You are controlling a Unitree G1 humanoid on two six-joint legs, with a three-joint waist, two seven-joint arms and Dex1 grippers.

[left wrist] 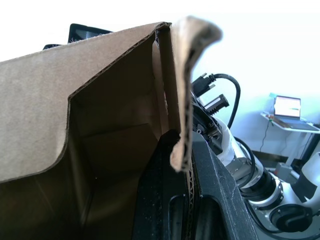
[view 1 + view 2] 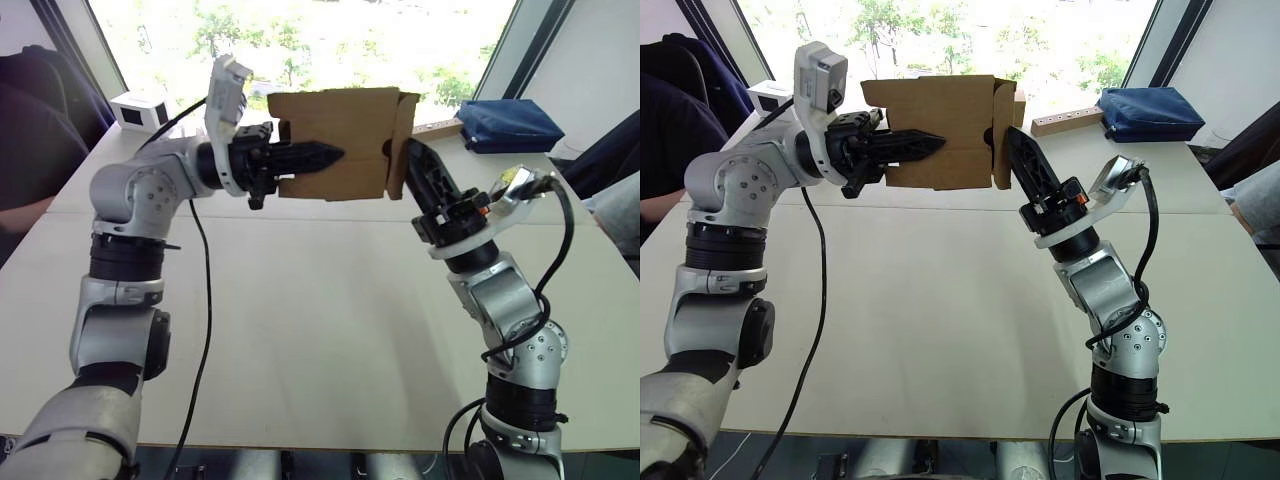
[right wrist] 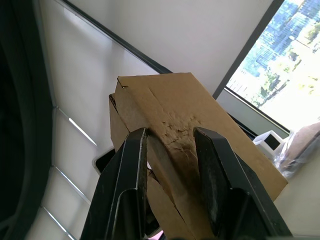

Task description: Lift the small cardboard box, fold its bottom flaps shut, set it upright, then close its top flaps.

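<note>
The small cardboard box [image 2: 345, 120] hangs in the air above the far part of the table, lying on its side. My left gripper [image 2: 325, 155] is shut on its front wall, one finger outside and one inside; the left wrist view shows the wall [image 1: 60, 110] running between the black fingers [image 1: 170, 200]. Flaps [image 2: 403, 140] stand partly folded at the box's right end. My right gripper [image 2: 418, 160] points up at those flaps from below and right. In the right wrist view its fingers [image 3: 125, 180] are open, with the box [image 3: 175, 115] just past them.
The pale table [image 2: 330, 330] spreads below both arms. At its far left stands a white box with a dark window [image 2: 140, 108]. A blue bag [image 2: 505, 125] and a wooden strip [image 2: 1065, 122] lie at the far right. A person [image 2: 25, 140] sits at the left edge.
</note>
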